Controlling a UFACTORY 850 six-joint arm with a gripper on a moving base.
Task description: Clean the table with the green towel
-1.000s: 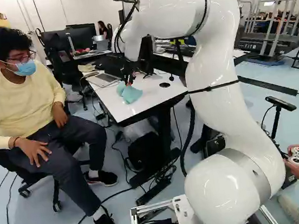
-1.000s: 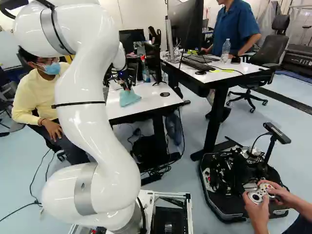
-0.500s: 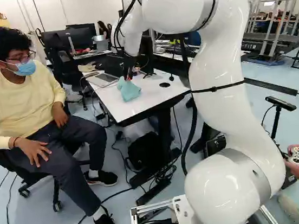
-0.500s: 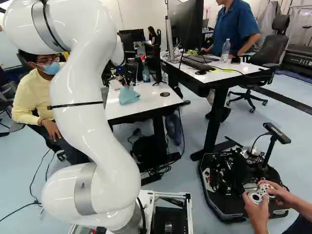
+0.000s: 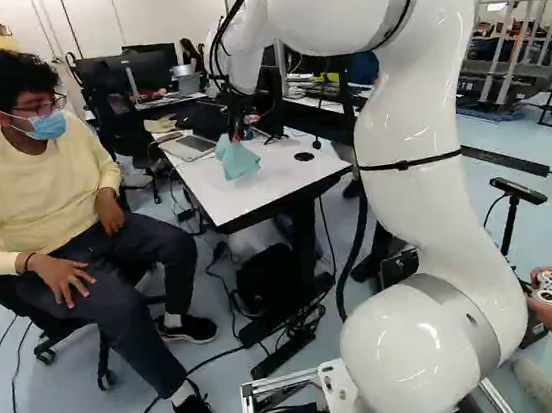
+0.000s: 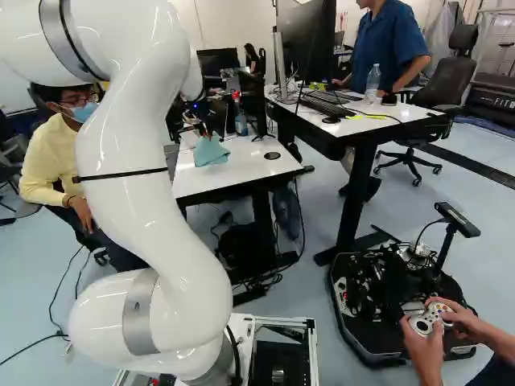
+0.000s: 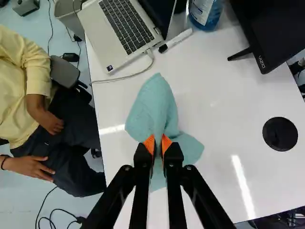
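The black two-finger gripper (image 5: 237,134) pinches the soft blue-green cloth towel (image 7: 153,102) over the flat white table (image 7: 224,100) (a blue plastic bottle (image 7: 207,24) wears a white label (image 7: 201,8)). Towel and gripper look higher in both base views than before.

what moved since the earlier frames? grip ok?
The arm has shifted, carrying gripper and towel higher up in the base views; slid or lifted, can't tell. Gripper is shut on the towel. Table, laptop and base stayed put.
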